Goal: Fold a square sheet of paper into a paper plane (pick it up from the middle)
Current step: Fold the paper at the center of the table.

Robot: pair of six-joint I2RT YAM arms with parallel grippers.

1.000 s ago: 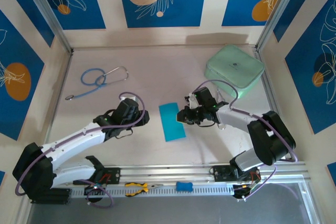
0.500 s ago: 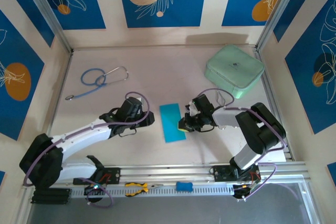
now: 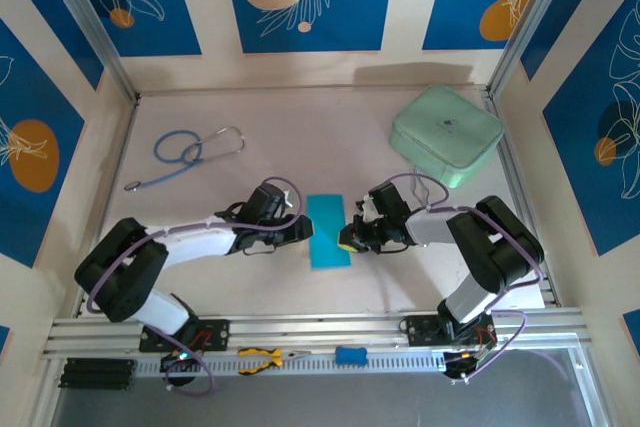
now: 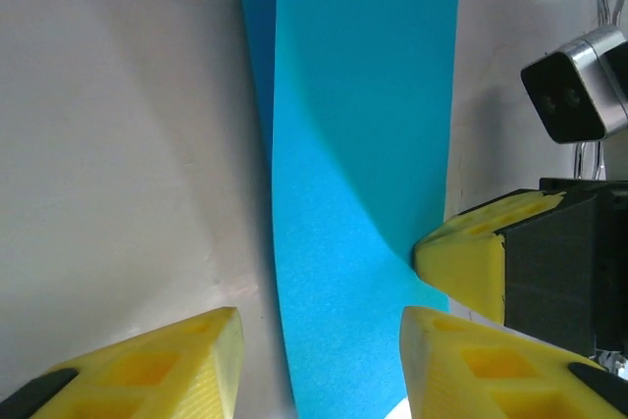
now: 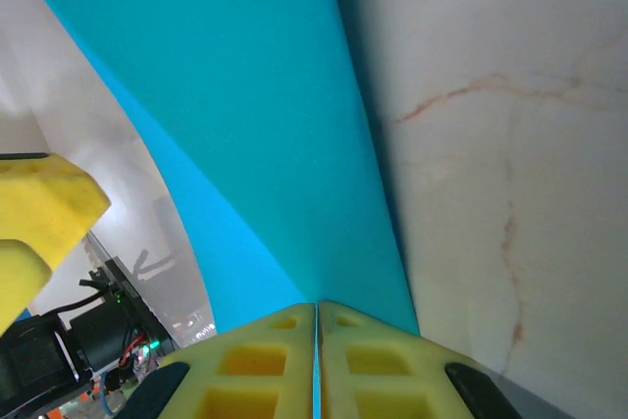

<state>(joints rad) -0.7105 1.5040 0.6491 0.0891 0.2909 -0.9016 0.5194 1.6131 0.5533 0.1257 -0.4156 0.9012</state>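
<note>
The thin, floppy square sheet of paper [image 3: 328,230] curls where the right gripper [image 3: 348,242] pinches its edge, the left gripper [image 3: 305,229] spread, seemingly straddling the opposite edge.

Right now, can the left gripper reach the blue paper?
Probably yes: the left gripper is open with the paper between its fingers; the right gripper, shut on the far edge, leaves this side free.

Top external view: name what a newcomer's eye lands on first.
The cyan paper lies centred on the table, folded into a rectangle. The right claw is shut on its right edge while the left claw stands open at its left edge. A mint-green case sits far right.
</note>
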